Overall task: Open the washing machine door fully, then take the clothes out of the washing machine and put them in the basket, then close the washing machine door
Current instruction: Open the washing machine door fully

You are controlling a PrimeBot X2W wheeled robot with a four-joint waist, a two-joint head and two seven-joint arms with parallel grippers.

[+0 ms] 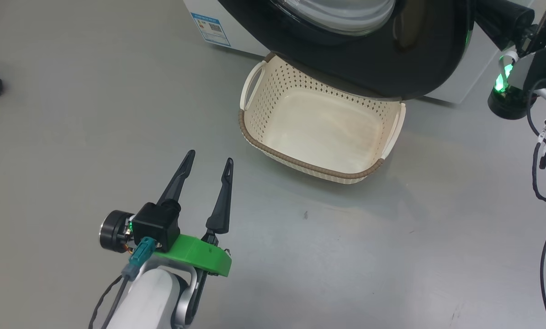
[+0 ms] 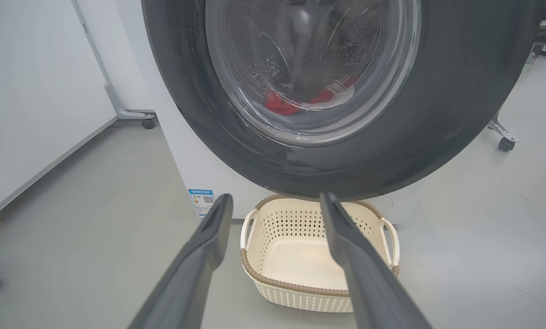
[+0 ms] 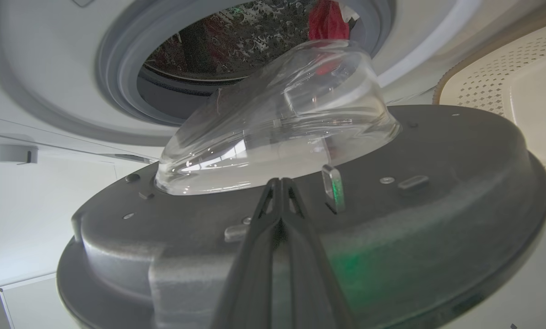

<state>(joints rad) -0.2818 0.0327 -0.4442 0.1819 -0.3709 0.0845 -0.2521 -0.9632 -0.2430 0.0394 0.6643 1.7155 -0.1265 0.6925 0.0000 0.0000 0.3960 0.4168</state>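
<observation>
Opening step: washing machine door [image 3: 437, 219] only partly swung.
Empty, closed right gripper [image 3: 279, 183] at its inner face, left gripper [image 1: 209, 157] spread; next, probably push wider.

Cream plastic basket [image 1: 263, 105], diamond-perforated walls, brown woven-look rim. Round washing machine door [image 1: 419, 55]: glossy black rim. Fabric clothes [image 2: 279, 104]: bright red with white.
</observation>
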